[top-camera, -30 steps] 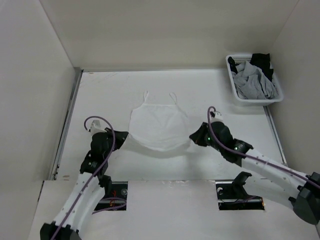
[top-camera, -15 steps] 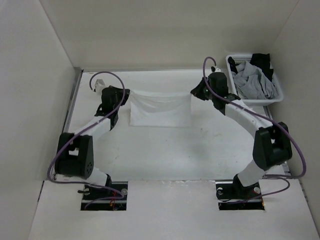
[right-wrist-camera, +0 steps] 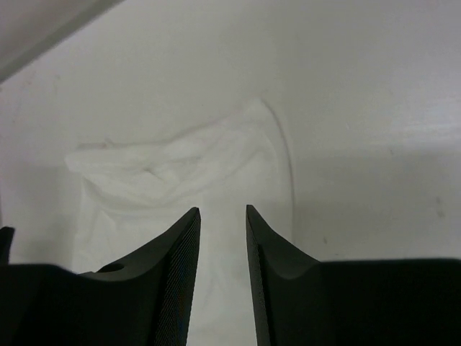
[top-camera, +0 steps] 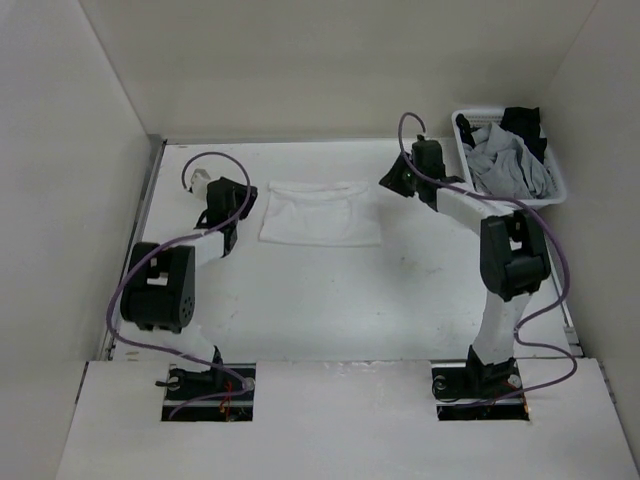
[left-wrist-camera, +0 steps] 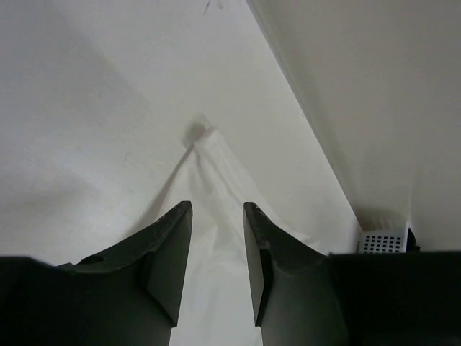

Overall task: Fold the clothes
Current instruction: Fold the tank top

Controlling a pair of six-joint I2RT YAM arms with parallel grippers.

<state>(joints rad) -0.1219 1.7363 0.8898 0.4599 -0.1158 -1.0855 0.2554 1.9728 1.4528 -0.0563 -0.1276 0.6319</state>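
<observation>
the clothes lie doubled over near the far edge of the table, a claw parted on either side

left gripper off the cloth's left edge, right gripper by its far right corner; both stand parted, dark ribbed fingers holding nothing. the cloth is a thin, soft, wrinkled white rectangle. in the far right corner a white basket holds crumpled grey garments and a black garment.
</observation>
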